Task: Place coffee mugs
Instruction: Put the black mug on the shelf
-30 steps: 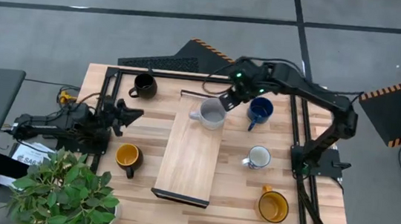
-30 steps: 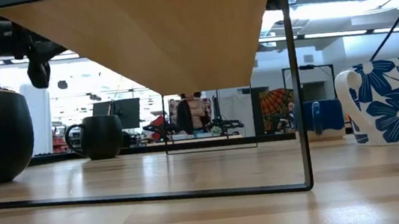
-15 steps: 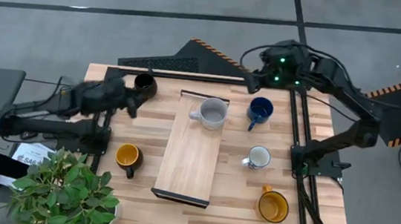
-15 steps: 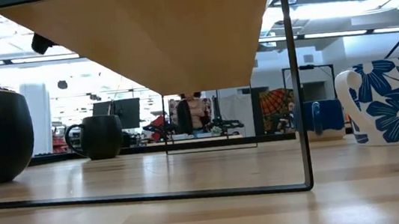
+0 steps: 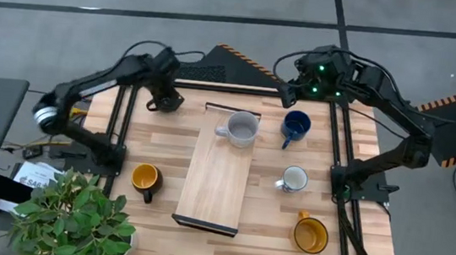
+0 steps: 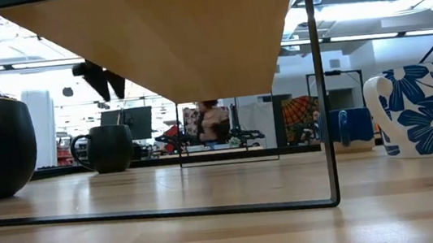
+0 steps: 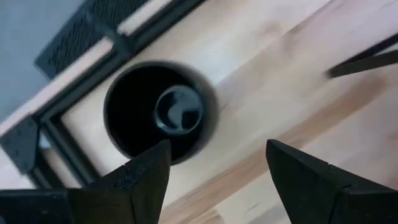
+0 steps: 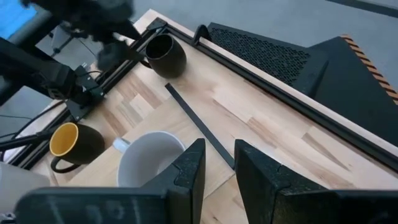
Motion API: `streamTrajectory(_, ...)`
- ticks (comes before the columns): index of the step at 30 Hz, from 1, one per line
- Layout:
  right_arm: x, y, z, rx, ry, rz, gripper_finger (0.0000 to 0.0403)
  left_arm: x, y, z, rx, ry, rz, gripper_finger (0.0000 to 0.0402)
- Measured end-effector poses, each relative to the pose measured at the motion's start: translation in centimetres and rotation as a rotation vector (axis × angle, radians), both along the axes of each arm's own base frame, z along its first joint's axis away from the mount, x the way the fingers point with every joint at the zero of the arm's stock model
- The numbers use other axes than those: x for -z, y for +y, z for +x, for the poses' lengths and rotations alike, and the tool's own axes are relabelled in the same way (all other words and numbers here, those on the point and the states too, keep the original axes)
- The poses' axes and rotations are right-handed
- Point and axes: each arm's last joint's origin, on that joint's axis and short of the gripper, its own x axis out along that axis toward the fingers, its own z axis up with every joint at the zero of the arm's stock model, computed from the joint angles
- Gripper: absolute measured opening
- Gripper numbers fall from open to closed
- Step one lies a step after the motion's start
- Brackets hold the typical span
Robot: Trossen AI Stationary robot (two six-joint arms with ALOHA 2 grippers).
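The black mug point(image 7: 158, 112) stands upright on the table at the far left, also in the low view point(image 6: 109, 148). My left gripper point(image 5: 166, 95) hangs open right above it, fingers pointing down point(image 7: 217, 165), touching nothing. The pale grey mug point(image 5: 240, 129) stands on the far end of the light wooden board point(image 5: 217, 173). My right gripper point(image 5: 293, 90) is a little open and empty, raised over the table's far edge point(image 8: 219, 149). The dark blue mug point(image 5: 296, 126), the white mug point(image 5: 294, 179) and two yellow-orange mugs point(image 5: 145, 177) point(image 5: 310, 235) stand on the table.
The board rests on a black frame point(image 6: 319, 85) above the tabletop. Black rails point(image 5: 123, 116) point(image 5: 337, 139) run along the table's left and right sides. A potted plant point(image 5: 75, 213) stands at the near left corner. A person point(image 6: 212, 122) shows in the room beyond.
My left gripper has swung from the table's left edge toward the far edge and now hangs over the black mug. My right gripper has drawn up and away from the grey mug toward the far right; the grey mug stays on the board.
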Motion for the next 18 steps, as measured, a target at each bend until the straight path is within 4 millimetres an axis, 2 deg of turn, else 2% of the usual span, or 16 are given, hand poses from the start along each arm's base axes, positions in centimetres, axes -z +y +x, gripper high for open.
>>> streamTrajectory(5,0.0,0.0,0.1,0.0,-0.004,-0.002,0.0113,2.6,2.2,0.7,-0.007,0.086,-0.078,0.0249)
streamTrajectory(10,0.0,0.0,0.1,-0.001,-0.004,-0.002,0.0113,4.9,3.8,1.3,-0.004,0.099,-0.134,0.0249)
streamTrajectory(18,0.0,0.0,0.1,-0.001,-0.006,-0.003,0.0113,7.9,5.2,2.0,0.003,0.16,-0.195,0.0249)
